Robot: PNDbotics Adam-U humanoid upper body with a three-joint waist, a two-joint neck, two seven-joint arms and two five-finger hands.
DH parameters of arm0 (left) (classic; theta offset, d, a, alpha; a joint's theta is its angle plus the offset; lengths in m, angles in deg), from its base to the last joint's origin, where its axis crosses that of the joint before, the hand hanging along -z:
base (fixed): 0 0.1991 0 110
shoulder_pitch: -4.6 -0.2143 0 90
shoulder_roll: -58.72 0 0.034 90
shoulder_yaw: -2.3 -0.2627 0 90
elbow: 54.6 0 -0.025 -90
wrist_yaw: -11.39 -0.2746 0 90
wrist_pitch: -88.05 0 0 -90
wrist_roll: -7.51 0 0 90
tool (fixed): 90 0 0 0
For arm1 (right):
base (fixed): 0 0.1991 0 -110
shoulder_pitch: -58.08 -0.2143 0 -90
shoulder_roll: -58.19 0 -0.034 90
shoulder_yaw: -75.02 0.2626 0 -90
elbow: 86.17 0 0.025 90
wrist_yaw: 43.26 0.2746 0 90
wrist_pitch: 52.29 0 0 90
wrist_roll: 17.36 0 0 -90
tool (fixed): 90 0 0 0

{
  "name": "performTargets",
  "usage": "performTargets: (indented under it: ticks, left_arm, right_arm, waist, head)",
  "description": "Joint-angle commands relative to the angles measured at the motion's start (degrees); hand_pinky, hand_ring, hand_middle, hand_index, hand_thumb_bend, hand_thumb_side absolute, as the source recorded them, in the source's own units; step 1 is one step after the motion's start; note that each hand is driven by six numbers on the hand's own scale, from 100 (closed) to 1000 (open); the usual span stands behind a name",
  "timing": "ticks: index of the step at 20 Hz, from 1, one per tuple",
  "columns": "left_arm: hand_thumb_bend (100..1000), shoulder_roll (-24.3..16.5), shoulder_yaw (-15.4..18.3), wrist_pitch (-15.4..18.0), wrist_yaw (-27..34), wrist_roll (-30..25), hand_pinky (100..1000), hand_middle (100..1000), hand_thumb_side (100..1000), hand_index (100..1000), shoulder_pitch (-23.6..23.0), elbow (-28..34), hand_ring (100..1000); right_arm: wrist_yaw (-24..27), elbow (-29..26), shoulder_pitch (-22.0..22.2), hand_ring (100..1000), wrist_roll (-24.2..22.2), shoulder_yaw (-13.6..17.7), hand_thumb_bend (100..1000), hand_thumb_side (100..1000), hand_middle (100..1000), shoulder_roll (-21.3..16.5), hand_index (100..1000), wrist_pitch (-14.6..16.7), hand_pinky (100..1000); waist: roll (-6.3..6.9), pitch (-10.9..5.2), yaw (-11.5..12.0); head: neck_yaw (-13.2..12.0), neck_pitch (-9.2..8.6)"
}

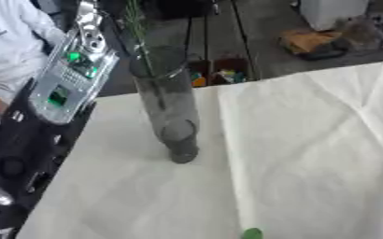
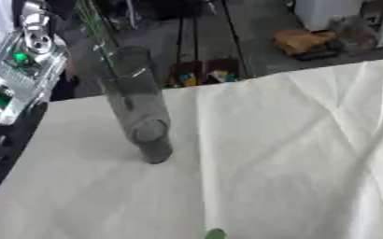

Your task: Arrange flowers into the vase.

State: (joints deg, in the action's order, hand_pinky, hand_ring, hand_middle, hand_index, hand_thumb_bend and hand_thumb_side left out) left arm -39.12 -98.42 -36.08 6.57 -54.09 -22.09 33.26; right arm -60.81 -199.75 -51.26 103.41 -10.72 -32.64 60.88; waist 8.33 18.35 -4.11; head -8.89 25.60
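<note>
A tall clear glass vase [image 1: 168, 109] stands upright on the white tablecloth [image 1: 309, 149], left of centre and near the far edge. Several thin green stems stand in it, leaning left and running up past the top of the view. My left arm [image 1: 70, 79] rises along the left side beside the vase; its hand, silver with green lights, shows near the top edge. A small green rounded bit [image 2: 215, 234] peeks in at the bottom edge. My right hand shows in neither view.
The cloth has creases running across its right half. The table's left edge [image 1: 60, 158] runs beside my dark left arm. Beyond the far edge, on the floor, stand dark bins [image 1: 219, 70] and a brown box [image 1: 309, 39].
</note>
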Motion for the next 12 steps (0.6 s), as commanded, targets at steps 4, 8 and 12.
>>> performTargets:
  ticks: [4, 8, 12]
  left_arm:
    - [331, -2.1, 0.3, -2.4, -0.9, 2.3, 576, 797, 851, 652, 0.1, 1.7, 813]
    - [334, -1.8, 0.1, -2.3, -0.7, 2.7, 577, 800, 860, 668, -0.4, 1.9, 815]
    - [329, -2.0, -0.4, -2.1, -1.7, 2.4, 588, 806, 856, 677, -0.8, 2.1, 820]
  right_arm:
    - [0.6, -1.0, -0.6, 785, 0.3, 0.6, 100, 1000, 566, -0.3, 828, 0.0, 666]
    - [0.6, -1.0, -0.6, 784, 0.3, 0.6, 100, 1000, 566, -0.3, 827, 0.0, 666]
    - [0.7, -1.0, -0.7, 785, 0.3, 0.6, 100, 1000, 566, -0.3, 828, 0.0, 666]
  waist:
    - [-0.55, -0.94, 0.0]
    - [-0.56, -0.85, -0.1]
    - [-0.50, -0.80, -0.1]
  head:
    - [0.2, -0.72]
    - [0.2, -0.92]
    - [0.3, -0.95]
